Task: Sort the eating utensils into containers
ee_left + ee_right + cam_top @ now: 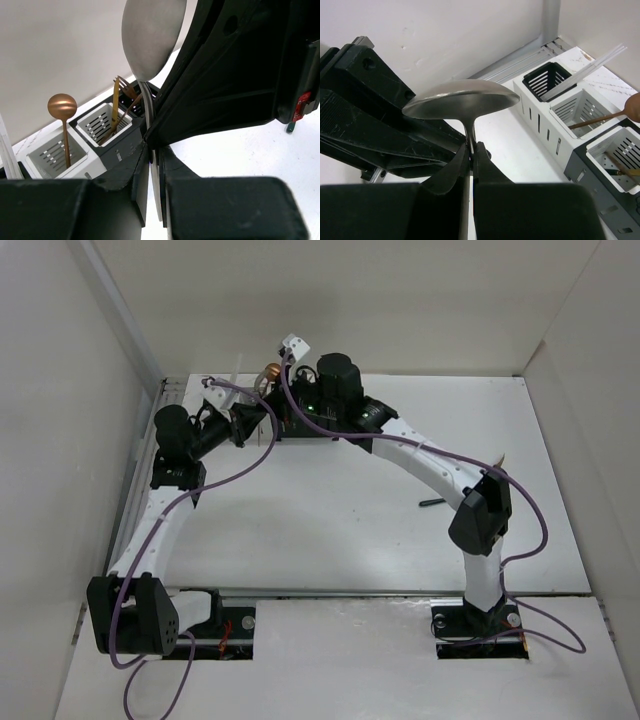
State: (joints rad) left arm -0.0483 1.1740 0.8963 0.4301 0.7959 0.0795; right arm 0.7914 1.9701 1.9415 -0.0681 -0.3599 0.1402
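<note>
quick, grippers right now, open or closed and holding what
left gripper: jaws closed on the handle of the silver spoon.
right gripper: jaws closed on the same silver spoon, just below its bowl.

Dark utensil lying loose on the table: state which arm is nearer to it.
Right. The right arm has its elbow just right of the dark utensil; the left arm runs along the table's left edge, far across from it.

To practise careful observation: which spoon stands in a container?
The copper spoon, standing in a white caddy; the silver spoon is clamped in the right gripper.
</note>
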